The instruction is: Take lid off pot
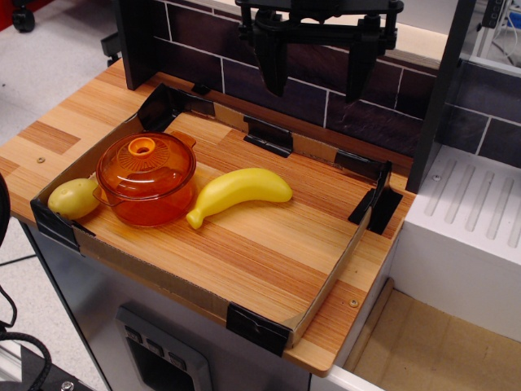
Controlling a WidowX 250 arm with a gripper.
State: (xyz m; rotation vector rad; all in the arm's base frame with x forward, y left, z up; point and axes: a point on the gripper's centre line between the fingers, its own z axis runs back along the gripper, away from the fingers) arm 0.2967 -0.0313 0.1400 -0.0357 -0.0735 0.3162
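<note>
The orange translucent pot (145,204) stands at the left of the wooden tray. The domed orange lid (146,163) sits on top of it, with its ring knob (142,147) at the centre. My gripper (317,72) hangs high at the back, above the tray's far edge, well right of and behind the pot. Its two black fingers (273,57) are spread apart and hold nothing.
A yellow banana (240,192) lies just right of the pot, touching or nearly touching it. A yellow-green potato-like fruit (73,198) lies at the pot's left. A low cardboard rim (330,281) with black clips borders the tray. A dark brick wall (309,90) stands behind. A white sink unit (472,236) is to the right.
</note>
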